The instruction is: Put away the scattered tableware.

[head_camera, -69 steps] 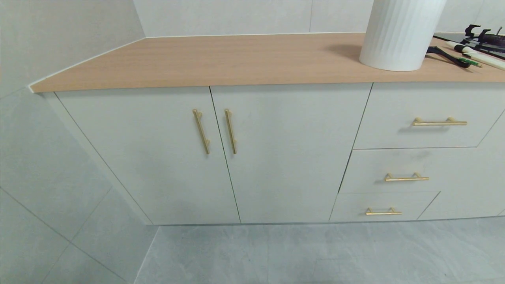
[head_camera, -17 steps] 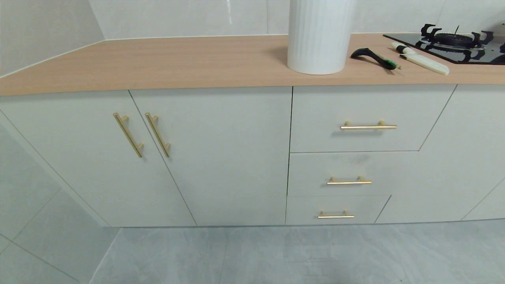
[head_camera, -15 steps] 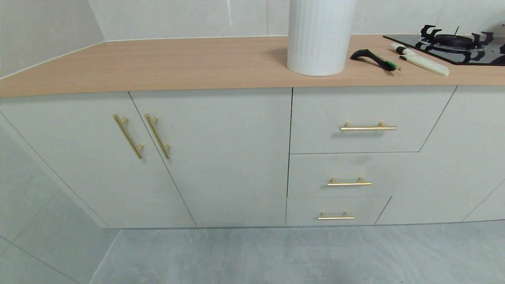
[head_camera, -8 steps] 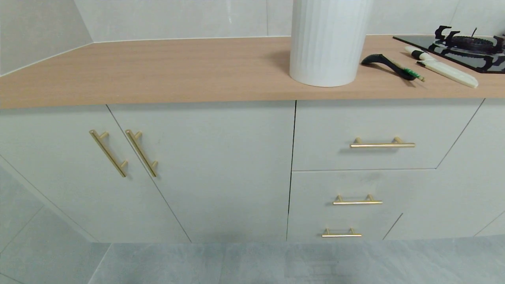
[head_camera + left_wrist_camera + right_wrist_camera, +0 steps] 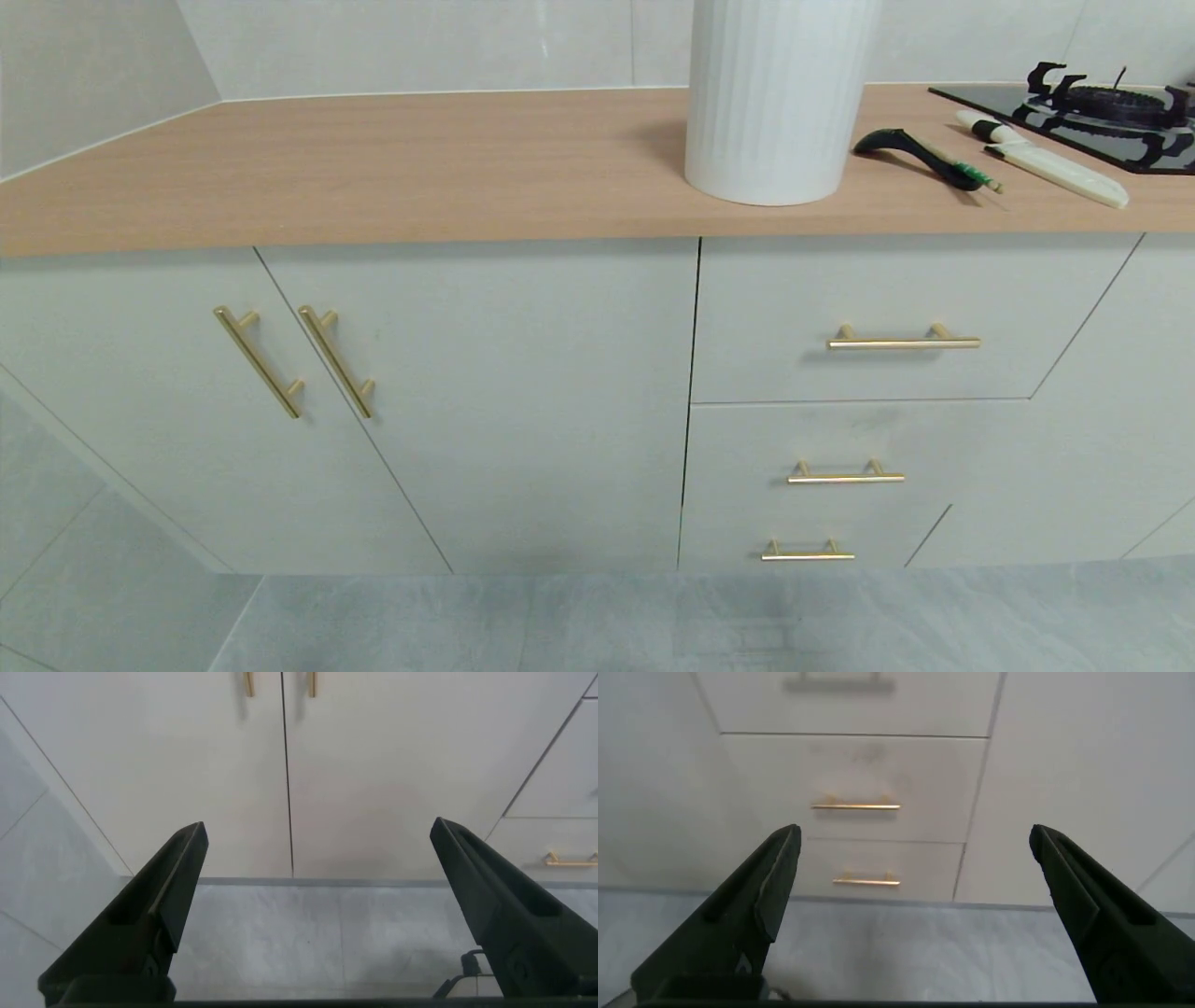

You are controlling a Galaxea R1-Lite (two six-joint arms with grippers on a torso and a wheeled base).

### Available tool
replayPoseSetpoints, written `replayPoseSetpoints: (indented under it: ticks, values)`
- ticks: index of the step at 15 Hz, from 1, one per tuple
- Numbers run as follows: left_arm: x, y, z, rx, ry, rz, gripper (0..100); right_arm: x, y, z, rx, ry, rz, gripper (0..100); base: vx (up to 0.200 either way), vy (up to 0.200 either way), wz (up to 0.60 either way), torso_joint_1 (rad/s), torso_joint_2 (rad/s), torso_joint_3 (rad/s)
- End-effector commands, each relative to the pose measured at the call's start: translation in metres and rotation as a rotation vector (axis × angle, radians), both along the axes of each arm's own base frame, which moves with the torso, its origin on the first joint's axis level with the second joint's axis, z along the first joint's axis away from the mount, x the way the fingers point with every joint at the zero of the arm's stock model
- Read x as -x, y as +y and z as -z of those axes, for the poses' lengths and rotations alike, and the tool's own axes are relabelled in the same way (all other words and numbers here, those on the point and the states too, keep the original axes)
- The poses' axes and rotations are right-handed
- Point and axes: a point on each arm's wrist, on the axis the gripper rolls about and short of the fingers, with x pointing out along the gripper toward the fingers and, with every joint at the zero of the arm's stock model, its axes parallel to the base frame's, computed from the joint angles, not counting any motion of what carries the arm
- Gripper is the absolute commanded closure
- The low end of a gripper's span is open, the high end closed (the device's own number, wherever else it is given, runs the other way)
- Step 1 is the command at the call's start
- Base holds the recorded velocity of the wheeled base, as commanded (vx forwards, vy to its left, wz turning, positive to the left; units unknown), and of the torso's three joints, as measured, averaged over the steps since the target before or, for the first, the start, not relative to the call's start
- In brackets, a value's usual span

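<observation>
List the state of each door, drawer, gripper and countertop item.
Left door: shut.
Right door: shut.
Top drawer: shut.
Middle drawer: shut.
Bottom drawer: shut.
Left gripper: open, empty.
Right gripper: open, empty.
Container: upright on counter.
Brush: lying flat on counter.
Knife: lying flat on counter.

Black-handled utensil [image 5: 920, 154], white knife [image 5: 1046, 170] lie flat, side by side, on countertop [image 5: 420, 159].
</observation>
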Motion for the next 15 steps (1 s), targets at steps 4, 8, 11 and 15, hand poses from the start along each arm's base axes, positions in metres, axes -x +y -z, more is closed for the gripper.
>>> replayPoseSetpoints:
  ticks: [4, 8, 11, 15]
  values:
    - [0.000, 0.000, 0.000, 0.001, 0.001, -0.001, 0, -0.078, 0.008, -0.029, 0.034, 0.442, -0.184, 0, 0.000, 0.000, 0.00, 0.000, 0.00, 0.000]
    - [0.000, 0.000, 0.000, 0.001, 0.001, -0.001, 0, -0.177, 0.029, -0.058, 0.055, 0.611, -0.229, 0, 0.000, 0.000, 0.00, 0.000, 0.00, 0.000]
    - [0.000, 0.000, 0.000, 0.001, 0.001, -0.001, 0, -0.239, 0.041, -0.056, 0.050, 0.641, -0.228, 0, 0.000, 0.000, 0.00, 0.000, 0.00, 0.000]
    - [0.000, 0.000, 0.000, 0.001, 0.001, -0.001, 0, -0.267, 0.046, -0.023, 0.057, 0.665, -0.226, 0, 0.000, 0.000, 0.00, 0.000, 0.00, 0.000]
